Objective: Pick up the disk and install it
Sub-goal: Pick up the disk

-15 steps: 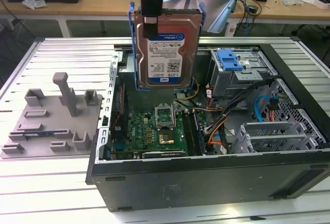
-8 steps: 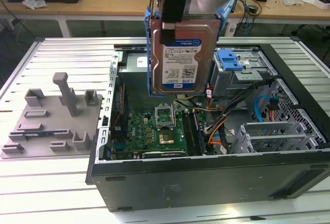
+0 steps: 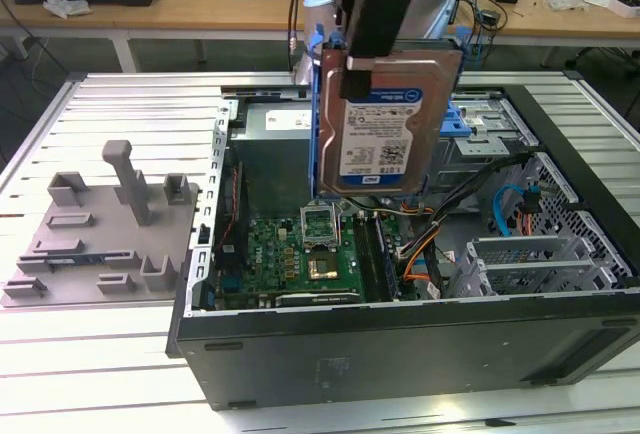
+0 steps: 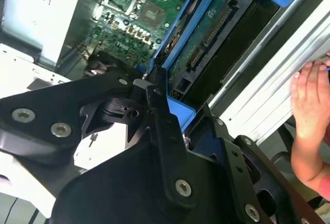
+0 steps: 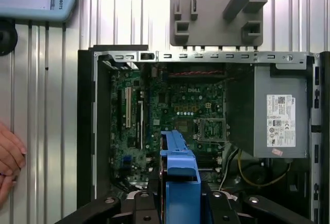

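Tabletop (image 3: 90, 364) of ribbed silver metal bears a black open-sided computer case (image 3: 400, 354), its green motherboard (image 3: 300, 249) exposed. Above it hangs the flat silver disk (image 3: 385, 124) in its blue plastic frame, upright, clamped in my black gripper (image 3: 362, 64). A person's hand (image 4: 309, 105) lies near the case.

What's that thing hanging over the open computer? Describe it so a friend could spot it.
Find the open black computer case. Held upright above its green circuit board by the gripper is the disk: a flat metal slab with a white-and-blue label and blue frame, unlike the bigger grey box inside the case.
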### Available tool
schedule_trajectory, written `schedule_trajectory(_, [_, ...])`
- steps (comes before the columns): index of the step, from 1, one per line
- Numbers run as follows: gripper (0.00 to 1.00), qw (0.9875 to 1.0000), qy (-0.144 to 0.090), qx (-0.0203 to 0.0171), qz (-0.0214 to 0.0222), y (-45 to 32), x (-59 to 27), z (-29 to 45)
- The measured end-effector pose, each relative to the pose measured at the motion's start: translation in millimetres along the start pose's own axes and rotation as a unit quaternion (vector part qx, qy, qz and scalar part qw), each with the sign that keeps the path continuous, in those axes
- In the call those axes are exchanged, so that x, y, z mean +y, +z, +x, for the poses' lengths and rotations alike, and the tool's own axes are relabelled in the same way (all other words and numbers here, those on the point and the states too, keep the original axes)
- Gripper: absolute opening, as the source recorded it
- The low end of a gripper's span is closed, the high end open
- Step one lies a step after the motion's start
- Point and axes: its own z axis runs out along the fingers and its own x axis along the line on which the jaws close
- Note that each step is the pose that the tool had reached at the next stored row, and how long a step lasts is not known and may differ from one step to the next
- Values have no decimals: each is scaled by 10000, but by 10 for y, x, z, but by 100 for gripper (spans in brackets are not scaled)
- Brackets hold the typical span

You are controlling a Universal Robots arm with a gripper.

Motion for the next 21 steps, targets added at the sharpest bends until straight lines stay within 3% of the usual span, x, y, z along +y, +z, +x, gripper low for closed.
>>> schedule_trajectory(10, [37, 10000, 0, 0, 0, 2, -227, 234])
schedule_trajectory(21, [37, 10000, 0, 0, 0, 2, -239, 245])
